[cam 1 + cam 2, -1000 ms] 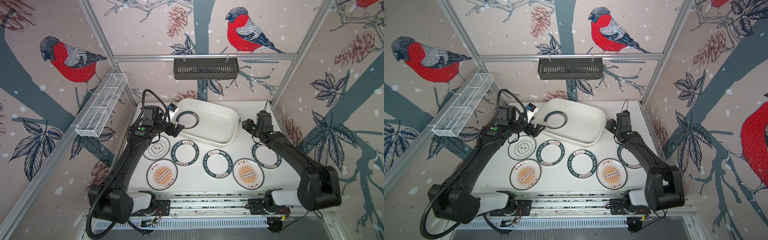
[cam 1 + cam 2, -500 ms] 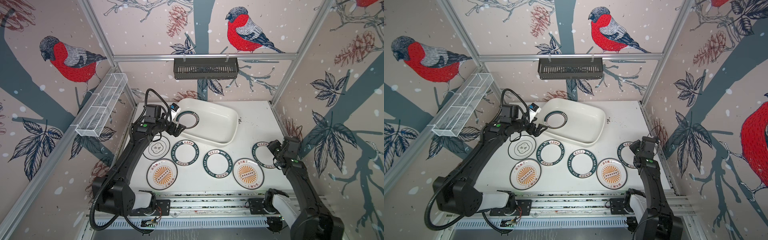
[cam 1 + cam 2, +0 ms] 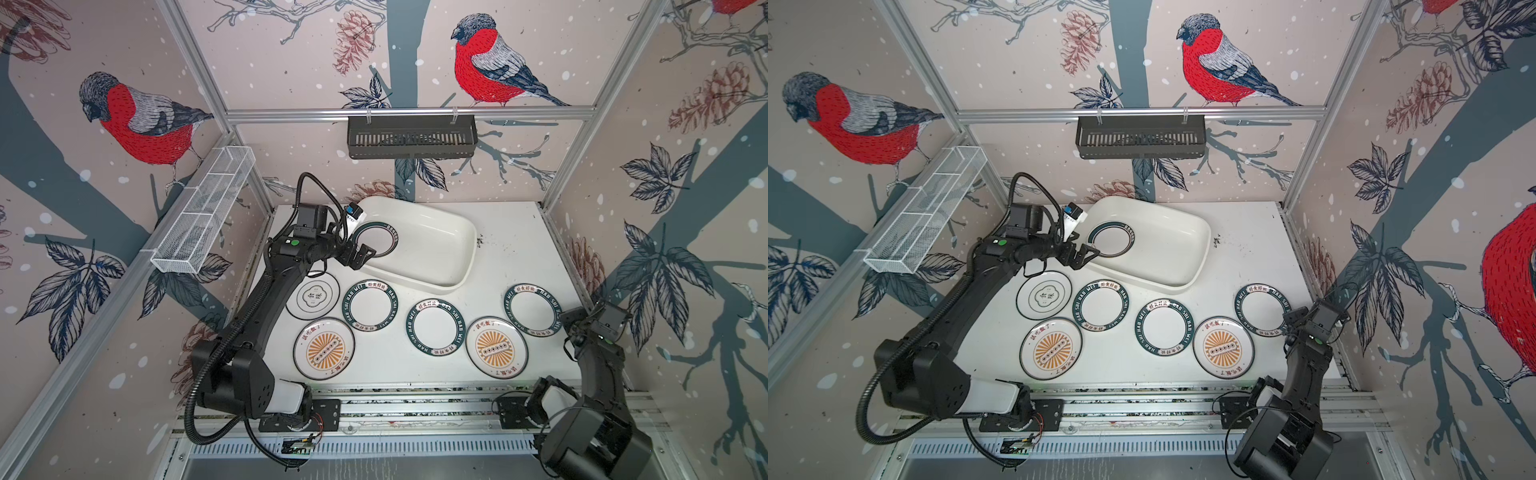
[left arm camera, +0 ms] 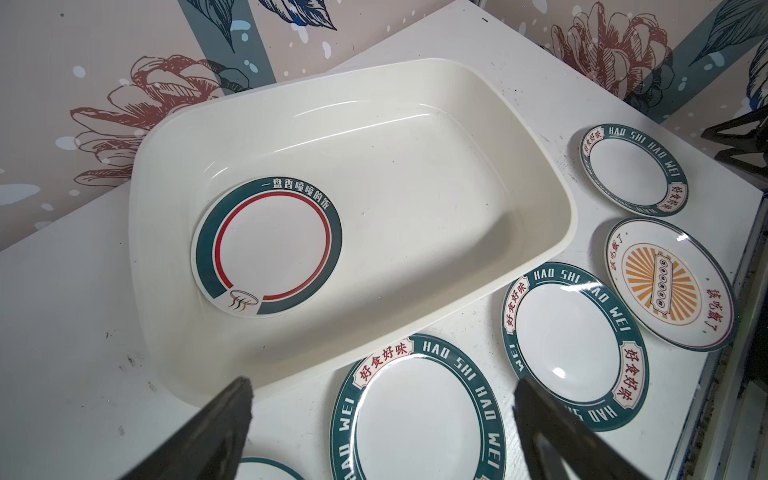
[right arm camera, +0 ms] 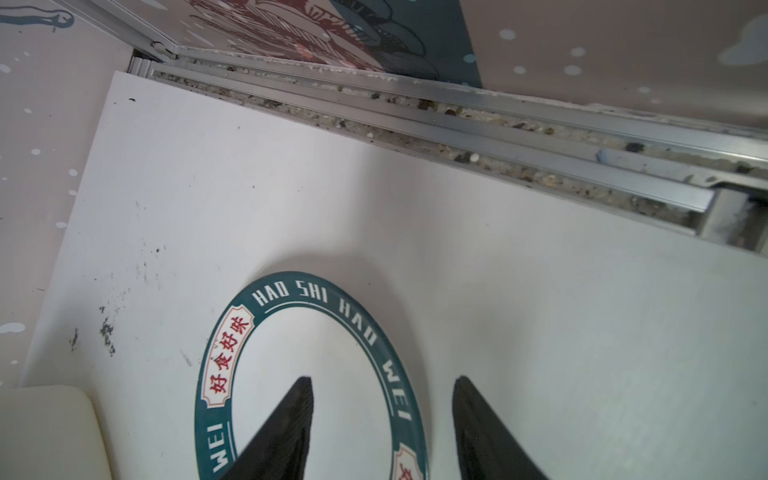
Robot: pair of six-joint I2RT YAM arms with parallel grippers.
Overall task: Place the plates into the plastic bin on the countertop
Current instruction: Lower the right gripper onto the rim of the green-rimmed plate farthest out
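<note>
green-rimmed plate point(image 5: 309, 291) lies on the worktop point(image 5: 540, 311) just under the right end effector point(image 5: 383, 380), its parted, empty jaws straddling the rim; plastic bin point(image 4: 415, 187) sits farther off, where the left end effector point(image 4: 382, 384), spread wide, empty, overlooks one binned plate point(image 4: 270, 249).
</note>
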